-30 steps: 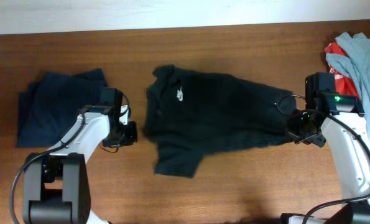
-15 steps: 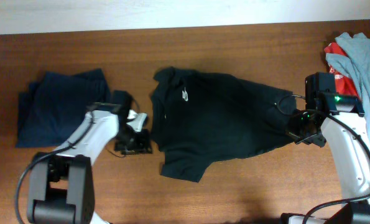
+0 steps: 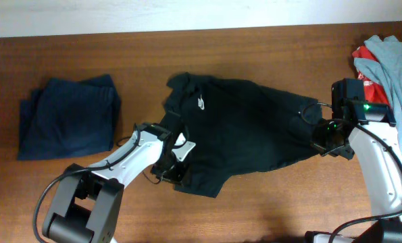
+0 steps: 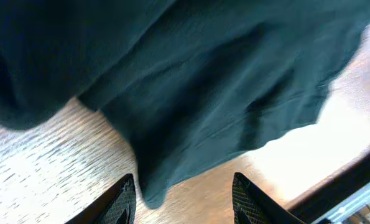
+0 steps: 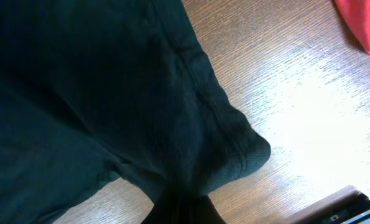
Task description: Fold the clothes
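The overhead camera looks straight down on the whole table (image 3: 268, 209), while both wrist cameras face down, close on the black T-shirt (image 3: 248, 125).

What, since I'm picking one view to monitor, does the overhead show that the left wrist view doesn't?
Only overhead: the folded navy garment, the red and grey-blue pile, the shirt's white logo. Only left wrist: a hem lying inside the open left hand. Both: the black T-shirt on the wooden table.

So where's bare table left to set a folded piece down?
Bare wood: the strip between the navy garment and the black T-shirt, the far edge behind both, and the front below the T-shirt's hem. Crowded: the right end, with the piled clothes and right gripper.
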Robot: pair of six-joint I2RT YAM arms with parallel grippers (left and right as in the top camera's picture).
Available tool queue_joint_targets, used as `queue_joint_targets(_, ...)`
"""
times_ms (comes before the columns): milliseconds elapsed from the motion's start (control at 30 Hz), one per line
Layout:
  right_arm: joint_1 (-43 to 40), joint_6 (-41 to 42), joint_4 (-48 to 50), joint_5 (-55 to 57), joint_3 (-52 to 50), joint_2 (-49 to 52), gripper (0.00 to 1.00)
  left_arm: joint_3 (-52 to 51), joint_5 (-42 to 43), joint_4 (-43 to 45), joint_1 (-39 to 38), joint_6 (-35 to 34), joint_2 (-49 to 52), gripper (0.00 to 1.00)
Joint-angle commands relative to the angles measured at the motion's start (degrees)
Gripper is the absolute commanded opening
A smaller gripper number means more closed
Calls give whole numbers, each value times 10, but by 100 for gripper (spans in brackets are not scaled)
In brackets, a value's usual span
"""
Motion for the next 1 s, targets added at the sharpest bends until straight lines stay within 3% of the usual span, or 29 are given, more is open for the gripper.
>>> queue_joint_targets(0, -1, 4, 0, 13, 7, -4, 4, -19, -17, 11, -2, -4, 5, 50)
queue_joint_targets(100, -1, 4, 0, 13, 7, -4, 4, -32, -5, 29, -3, -15, 5, 49)
queue_joint_targets(133, -1, 4, 0, 13, 7, -4, 4, -36, -5, 34, -3, -15, 5, 45)
queue_joint_targets(200, -1, 4, 0, 13, 7, -4, 4, -38, 4, 42, -3, -15, 5, 22)
queue_joint_targets(233, -1, 4, 0, 13, 7, -4, 4, -38, 12, 43, -3, -15, 5, 0)
queue_joint_targets(400, -1, 2, -8, 18, 7, -4, 4, -16, 21, -13, 17, -62, -7, 1)
queue_joint_targets(567, -1, 2, -39, 29, 7, -4, 4, 7, -44, -102, 101, -90, -76, 0)
queue_joint_targets(733, -1, 2, -38, 26, -3, -1, 9, 7, -58, -138, 204, -89, -137, 0)
queue_joint_targets(967, -1, 2, -20, -34, -76, -1, 11, 7, -70, -163, 246, -64, -146, 0)
